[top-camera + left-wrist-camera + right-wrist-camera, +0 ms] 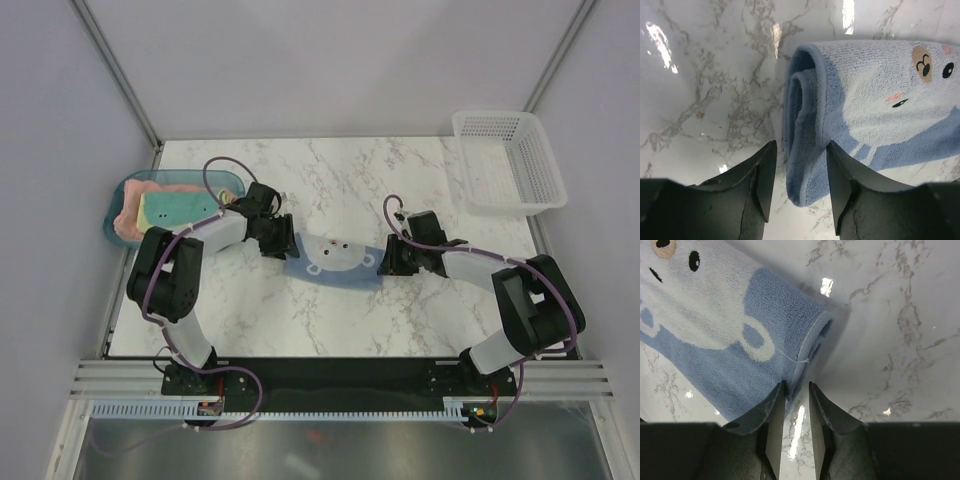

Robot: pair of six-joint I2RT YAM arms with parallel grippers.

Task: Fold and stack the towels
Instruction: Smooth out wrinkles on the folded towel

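Observation:
The light blue towel (335,260) lies folded on the marble table, with an animal face on top. My left gripper (283,245) is at its left end. In the left wrist view it (800,185) is open, and the towel's (875,100) rolled edge lies between the fingers (762,175) without being pinched. My right gripper (385,262) is at the towel's right end. In the right wrist view it (797,390) is open by a narrow gap, and the towel's (730,330) folded edge touches the left fingertip (779,395). The salmon-pink towel (128,222) and the yellow and teal towel (175,205) lie in the tray.
The translucent teal tray (112,218) sits at the table's left edge, just behind my left arm. A white mesh basket (505,160) stands at the back right corner. Metal frame posts run along both sides.

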